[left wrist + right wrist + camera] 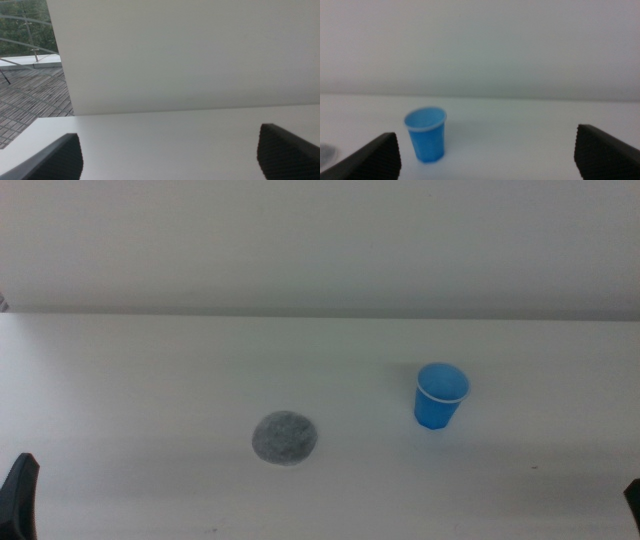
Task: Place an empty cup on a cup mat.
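The bright blue cup (439, 396) stands upright and empty on the white table, right of centre. It also shows in the right wrist view (426, 134), some way ahead of the jaws. The speckled grey cup mat (285, 437) lies flat to the cup's left, apart from it; its edge shows in the right wrist view (326, 152). My left gripper (18, 498) waits at the bottom left corner, open and empty (170, 155). My right gripper (633, 505) waits at the bottom right corner, open and empty (487, 157).
A pale wall (320, 240) rises behind the table's far edge. The left wrist view shows the table's corner and a tiled terrace with a railing (25, 60) beyond it.
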{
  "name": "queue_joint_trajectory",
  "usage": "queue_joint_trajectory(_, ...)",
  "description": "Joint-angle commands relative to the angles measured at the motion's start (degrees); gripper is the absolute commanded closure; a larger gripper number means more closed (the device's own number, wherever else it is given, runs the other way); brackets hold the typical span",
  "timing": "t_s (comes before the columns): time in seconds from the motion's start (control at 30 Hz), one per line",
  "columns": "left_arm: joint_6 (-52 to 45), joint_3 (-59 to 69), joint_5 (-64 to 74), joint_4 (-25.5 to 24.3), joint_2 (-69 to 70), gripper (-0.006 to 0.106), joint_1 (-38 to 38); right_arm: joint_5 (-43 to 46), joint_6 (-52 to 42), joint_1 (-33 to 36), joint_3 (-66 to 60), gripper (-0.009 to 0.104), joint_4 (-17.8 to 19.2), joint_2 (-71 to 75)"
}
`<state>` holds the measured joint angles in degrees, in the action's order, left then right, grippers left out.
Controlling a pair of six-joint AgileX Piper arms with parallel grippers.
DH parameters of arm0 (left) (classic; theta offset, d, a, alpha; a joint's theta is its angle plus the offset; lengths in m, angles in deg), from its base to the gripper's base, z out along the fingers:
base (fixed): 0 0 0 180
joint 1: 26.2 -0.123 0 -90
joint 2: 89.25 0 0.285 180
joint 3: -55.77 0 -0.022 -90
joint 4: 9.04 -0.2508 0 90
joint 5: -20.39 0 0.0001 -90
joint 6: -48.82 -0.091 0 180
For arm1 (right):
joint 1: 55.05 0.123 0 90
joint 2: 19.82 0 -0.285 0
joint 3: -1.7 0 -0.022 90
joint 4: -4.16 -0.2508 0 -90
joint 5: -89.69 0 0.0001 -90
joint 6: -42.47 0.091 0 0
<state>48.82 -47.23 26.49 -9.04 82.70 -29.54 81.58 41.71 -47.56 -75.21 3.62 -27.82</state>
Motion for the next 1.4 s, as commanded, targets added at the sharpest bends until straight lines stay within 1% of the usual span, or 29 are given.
queue_joint_trajectory(0.0,0.0,2.35,-0.67,0.0,2.3,0.007,0.48,2.58,-0.04,-0.21,-2.5,0.002,-0.03,2.29)
queue_joint_trajectory(0.13,0.0,2.35,-0.67,0.0,2.3,0.007,0.48,3.65,2.95,-0.21,-2.5,0.002,0.12,2.29)
queue_joint_trajectory(0.23,0.0,2.35,-0.67,0.0,2.3,0.007,0.48,3.17,6.33,-0.21,-2.5,0.002,1.21,2.29)
queue_joint_trajectory(0.3,0.0,2.35,-0.67,0.0,2.3,0.007,0.48,2.9,6.52,-0.21,-2.5,0.002,1.84,2.29)
queue_joint_trajectory(0.53,0.0,2.35,-0.67,0.0,2.3,0.007,0.48,2.9,5.44,-0.21,-2.5,0.002,1.83,2.29)
queue_joint_trajectory(0.6,0.0,2.35,-0.67,0.0,2.3,0.007,0.48,2.21,5.23,-0.21,-1.91,0.002,0.53,2.12)
queue_joint_trajectory(0.73,0.0,2.35,-0.67,0.0,2.3,0.007,0.48,-5.46,6.89,0.15,3.38,0.002,-3.04,-1.37)
queue_joint_trajectory(0.83,0.0,2.35,-0.67,0.0,2.3,0.007,0.48,-9.74,9.78,1.31,8.53,0.002,-3.81,-7.45)
queue_joint_trajectory(1.0,0.0,2.35,-0.67,0.0,2.3,0.007,0.48,-21.63,10.42,3.86,20.95,0.002,-5.47,-23.46)
queue_joint_trajectory(1.13,0.0,2.35,-0.67,0.0,2.3,0.007,0.48,-34.86,10.42,4.56,32.93,0.002,-5.84,-36.94)
queue_joint_trajectory(1.17,0.0,2.35,-0.67,0.0,2.3,0.007,0.48,-35.79,10.42,4.56,35.54,0.002,-5.84,-40.55)
queue_joint_trajectory(1.27,0.0,2.35,-0.67,0.0,2.3,0.007,0.48,-39.32,11.21,4.56,42.18,0.002,-7.37,-50.07)
queue_joint_trajectory(1.37,0.0,2.35,-0.67,0.0,2.3,0.007,0.48,-44.97,11.24,4.45,50.14,0.002,-5.23,-60.21)
